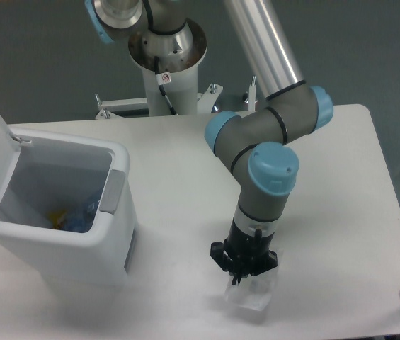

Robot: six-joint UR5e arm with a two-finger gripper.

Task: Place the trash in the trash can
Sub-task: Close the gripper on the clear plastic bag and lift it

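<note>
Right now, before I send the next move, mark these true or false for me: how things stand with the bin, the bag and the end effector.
1. The trash can lid is open. True.
2. The plastic bag hangs from the gripper. True.
3. The end effector is above the can. False: it is over the bag, right of the can.
4. The can is empty. False: blue and yellow items lie inside.

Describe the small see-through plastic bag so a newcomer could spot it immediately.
Start at the large white boxy trash can with its lid up on the table's left, then look right to the gripper pointing down near the front edge. The small clear plastic bag hangs from its fingers, a glossy transparent patch against plain white tabletop.
</note>
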